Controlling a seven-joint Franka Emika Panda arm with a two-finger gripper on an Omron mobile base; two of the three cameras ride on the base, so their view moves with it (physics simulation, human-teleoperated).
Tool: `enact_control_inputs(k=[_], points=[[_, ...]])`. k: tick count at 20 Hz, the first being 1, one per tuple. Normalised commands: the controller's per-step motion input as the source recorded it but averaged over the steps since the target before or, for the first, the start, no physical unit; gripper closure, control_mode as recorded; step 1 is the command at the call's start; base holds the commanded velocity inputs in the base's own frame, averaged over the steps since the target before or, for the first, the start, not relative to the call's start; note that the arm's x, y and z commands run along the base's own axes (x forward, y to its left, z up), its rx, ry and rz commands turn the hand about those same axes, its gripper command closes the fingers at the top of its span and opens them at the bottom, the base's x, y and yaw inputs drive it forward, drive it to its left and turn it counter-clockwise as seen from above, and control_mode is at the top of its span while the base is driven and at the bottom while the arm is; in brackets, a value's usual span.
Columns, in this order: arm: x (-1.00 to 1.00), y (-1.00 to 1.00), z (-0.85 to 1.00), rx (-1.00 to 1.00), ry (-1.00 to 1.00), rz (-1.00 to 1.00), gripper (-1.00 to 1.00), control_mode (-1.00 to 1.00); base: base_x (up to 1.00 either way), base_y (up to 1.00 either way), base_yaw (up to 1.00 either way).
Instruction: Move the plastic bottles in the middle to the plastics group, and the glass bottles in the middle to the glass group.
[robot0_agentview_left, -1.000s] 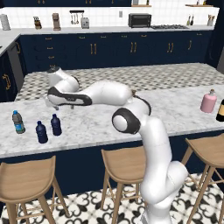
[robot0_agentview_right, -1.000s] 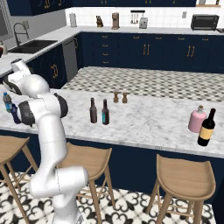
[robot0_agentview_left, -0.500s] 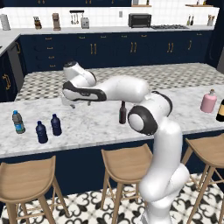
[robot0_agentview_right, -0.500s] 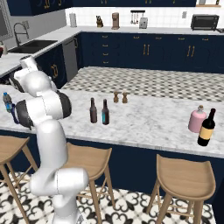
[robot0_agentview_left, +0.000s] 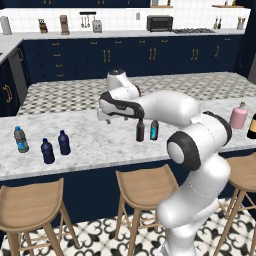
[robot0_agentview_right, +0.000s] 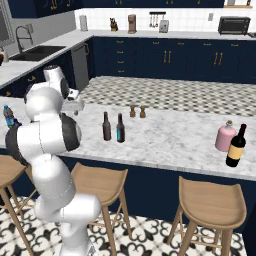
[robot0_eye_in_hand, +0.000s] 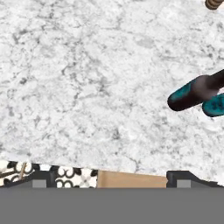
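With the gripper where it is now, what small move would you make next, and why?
Probably carry the open, empty gripper sideways toward the two glass bottles mid-counter and line up on one neck. The hand view looks down on bare marble counter, with the teal-labelled bottle off to one side, so nothing sits between the fingers yet. Both bottles stand upright, far from the pink bottle.
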Motion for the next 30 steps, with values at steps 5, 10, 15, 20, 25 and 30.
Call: enact_control_inputs(k=[5, 10, 15, 20, 25, 30], points=[[-0.03, -0.89, 0.13, 0.08, 0.00, 0.03, -1.00, -1.00, 0.00, 0.00, 0.00], [0.25, -0.54, 0.23, 0.00, 0.06, -0.06, -1.00, -1.00, 0.00, 0.00, 0.00], [0.30, -0.37, 0.17, 0.00, 0.02, -0.05, -1.00, -1.00, 0.00, 0.00, 0.00], [0.33, -0.10, 0.00, 0.00, 0.00, 0.00, -1.00, -1.00, 0.00, 0.00, 0.00], [0.52, 0.00, -0.13, 0.00, 0.00, -0.01, -1.00, -1.00, 0.00, 0.00, 0.00], [0.30, -0.01, -0.25, -0.02, 0.00, -0.02, -1.00, -1.00, 0.00, 0.00, 0.00]])
